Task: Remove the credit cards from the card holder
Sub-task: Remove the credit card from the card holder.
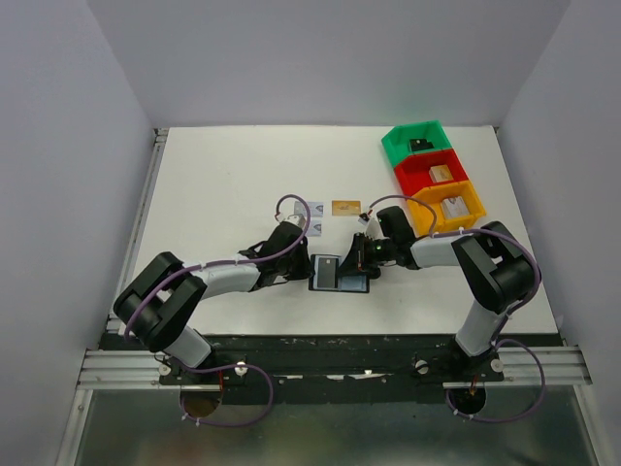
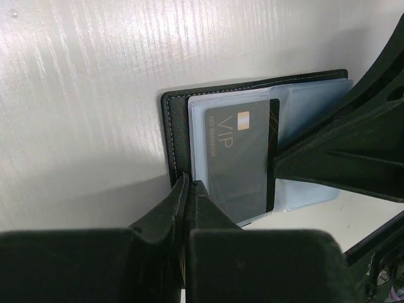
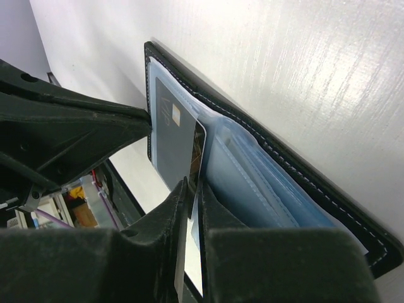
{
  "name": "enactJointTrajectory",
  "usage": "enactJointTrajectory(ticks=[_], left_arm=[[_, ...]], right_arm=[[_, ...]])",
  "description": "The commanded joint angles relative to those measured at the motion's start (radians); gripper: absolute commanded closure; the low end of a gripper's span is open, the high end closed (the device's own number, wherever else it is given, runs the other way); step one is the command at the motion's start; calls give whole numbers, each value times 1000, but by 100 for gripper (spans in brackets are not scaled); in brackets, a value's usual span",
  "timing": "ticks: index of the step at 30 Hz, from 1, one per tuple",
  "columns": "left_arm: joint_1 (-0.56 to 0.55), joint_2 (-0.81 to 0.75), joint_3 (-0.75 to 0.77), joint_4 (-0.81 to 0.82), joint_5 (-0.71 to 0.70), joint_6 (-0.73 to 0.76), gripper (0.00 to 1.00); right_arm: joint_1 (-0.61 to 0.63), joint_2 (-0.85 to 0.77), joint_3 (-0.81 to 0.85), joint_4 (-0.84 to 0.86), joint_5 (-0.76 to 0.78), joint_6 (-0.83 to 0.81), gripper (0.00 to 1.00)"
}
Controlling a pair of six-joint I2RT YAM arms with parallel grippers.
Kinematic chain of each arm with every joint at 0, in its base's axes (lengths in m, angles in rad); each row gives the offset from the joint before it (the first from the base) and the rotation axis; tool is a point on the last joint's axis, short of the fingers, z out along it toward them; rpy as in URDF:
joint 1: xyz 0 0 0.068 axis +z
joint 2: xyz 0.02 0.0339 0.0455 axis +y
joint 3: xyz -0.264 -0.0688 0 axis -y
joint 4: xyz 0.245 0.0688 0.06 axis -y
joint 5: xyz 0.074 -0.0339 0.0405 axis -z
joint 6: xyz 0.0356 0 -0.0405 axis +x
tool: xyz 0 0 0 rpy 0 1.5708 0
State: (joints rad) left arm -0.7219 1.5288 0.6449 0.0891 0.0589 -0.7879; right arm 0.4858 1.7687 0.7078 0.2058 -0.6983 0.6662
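Presently we find the card holder (image 2: 172,126) lying open and flat on the white table (image 1: 223,175), directly between the two grippers. On the left gripper (image 2: 188,184) the fingers are pressed tight together, tips set on the holder's stitched leather border. We cannot tell whether they pinch the cover or only press on it. On the right gripper (image 3: 191,187) the fingers sit loosely around the edge of a black card (image 2: 243,158), which runs down between them. That card, marked VIP with a small gold chip, lies mostly inside a blue-grey pocket, one edge sticking out. One long edge sits just beside the left gripper's tips and the opposite edge is between the right gripper's loosened fingers. The grippers face each other across the holder, one at each end.

From the top view we note two pale cards (image 1: 312,208) on the table just beyond the left gripper, one behind the other, apart from the holder. A gold card (image 1: 345,207) lies beyond the gap between the grippers. Three bins (image 1: 406,171), green, red and orange, stand in a row well beyond the right gripper, off to its right.
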Motion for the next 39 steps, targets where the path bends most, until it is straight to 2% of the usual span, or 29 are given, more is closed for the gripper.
enactJointTrajectory(ticks=[1,17,23,32,39], left_arm=[[1,28,9,-14,-13,-2,94],[-11,47,10,1,1,-5,96],[-11,47,7,1,1,-5,98],[-11,47,-2,0,-1,-8,99],[-13,51,-2,6,9,-5,100]], right_arm=[[8,6,5,1,-12,9,80],[17,38,12,73,-73,52,78],[16,52,10,67,-70,58,68],[17,74,-2,61,-30,61,66],[17,101,-22,223,-101,136,67]])
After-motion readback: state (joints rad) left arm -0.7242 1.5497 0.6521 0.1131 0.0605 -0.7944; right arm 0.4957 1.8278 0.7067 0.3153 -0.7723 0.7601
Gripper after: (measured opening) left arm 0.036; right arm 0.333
